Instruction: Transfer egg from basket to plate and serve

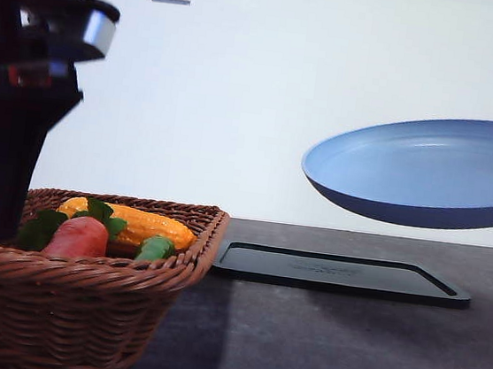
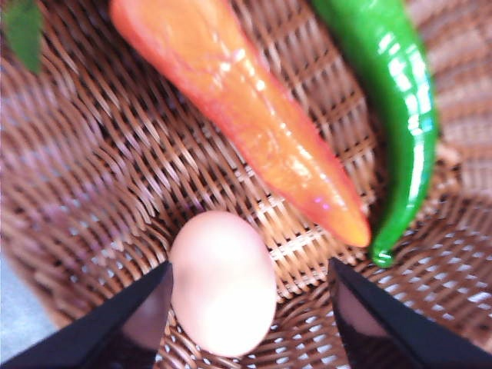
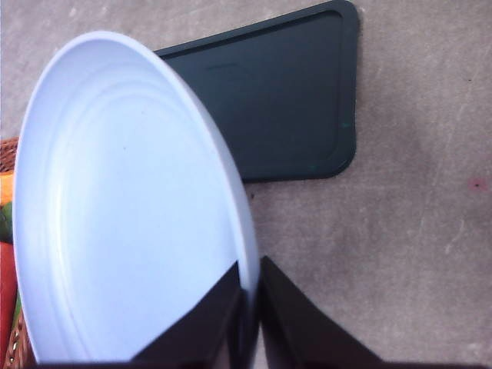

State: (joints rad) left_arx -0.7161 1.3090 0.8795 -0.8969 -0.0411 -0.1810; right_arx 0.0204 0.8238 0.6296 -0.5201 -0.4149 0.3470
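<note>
1. Two tools are at work. Nearest the camera in the front view stands the basket [image 1: 64, 297], brown woven wicker, on the left of the desk [image 1: 325, 354]. The left tool [image 2: 246, 307] reaches down into it with its fingers spread wide apart, holding nothing.
2. In the left wrist view the egg [image 2: 223, 283] lies on the basket floor between those open fingers [image 2: 131, 323], just beside one of them and well apart from the other. It is small, smooth, pinkish and oval.
3. Handling judgement: the egg looks light, with a rounded, slippery surface that could squirt out of a hard pinch, and it may be fragile. Best taken across its narrow middle, with the tool centred over it and closed gently.
4. Past the egg in the basket lie an orange carrot [image 2: 246, 115] and a green chili pepper [image 2: 396, 115], side by side; the carrot tip is near the egg. A yellow corn cob [image 1: 148, 224] lies farther back.
5. Behind the basket, a flat black tray [image 1: 339, 273] rests on the desk.
6. Above the tray, the right tool [image 3: 250, 307] is clamped on the rim of the blue plate [image 1: 426, 174], holding it in the air, tilted, and empty.
</note>
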